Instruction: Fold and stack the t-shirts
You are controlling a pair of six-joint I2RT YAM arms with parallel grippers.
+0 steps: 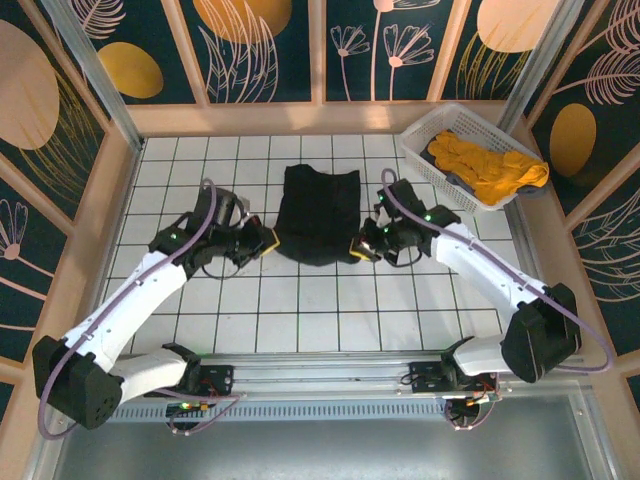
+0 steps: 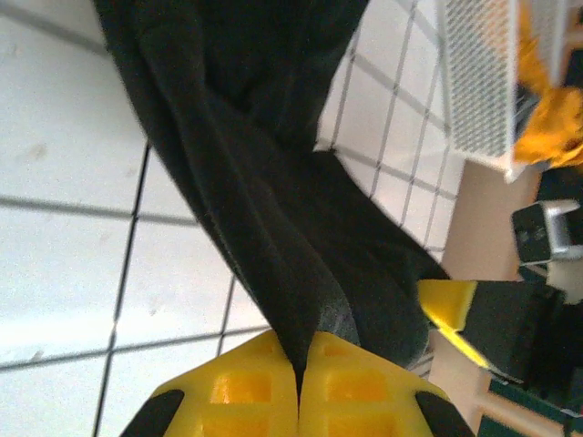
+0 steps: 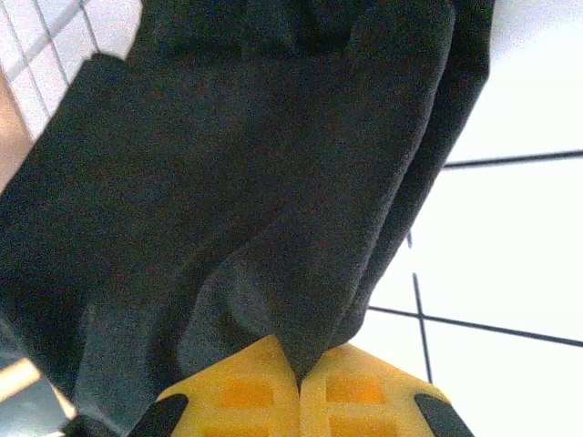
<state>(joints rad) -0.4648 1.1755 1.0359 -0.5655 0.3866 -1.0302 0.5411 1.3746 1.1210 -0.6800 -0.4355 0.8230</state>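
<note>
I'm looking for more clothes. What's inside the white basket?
A crumpled mustard-orange t-shirt fills the white basket, with one end hanging over its rim. It covers the basket's bottom, but some dark grey cloth shows from underneath.

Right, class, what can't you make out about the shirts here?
- Top view: orange t-shirt bunched in the basket; its own folds hide its shape.
- Left wrist view: black t-shirt cut off by the top edge.
- Right wrist view: its pinched edge is hidden inside the shut right gripper.
</note>
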